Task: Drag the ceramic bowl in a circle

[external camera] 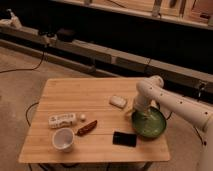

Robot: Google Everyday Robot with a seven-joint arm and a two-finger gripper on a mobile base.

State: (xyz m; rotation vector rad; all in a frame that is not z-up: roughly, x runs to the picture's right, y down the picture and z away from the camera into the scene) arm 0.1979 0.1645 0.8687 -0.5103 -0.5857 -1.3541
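Observation:
The ceramic bowl (150, 124), wide, green and glossy inside, sits on the wooden table (85, 92) near its right front corner. My white arm comes in from the right and bends down over it. The gripper (142, 116) is lowered at the bowl's back-left rim, reaching into or against it. The wrist hides the contact point.
A black flat device (124, 138) lies just left of the bowl at the front edge. A white pad (118, 101) lies behind it. Further left are a reddish-brown item (86, 128), a white cup (63, 139) and a white packet (62, 120). A dark shelf wall runs behind.

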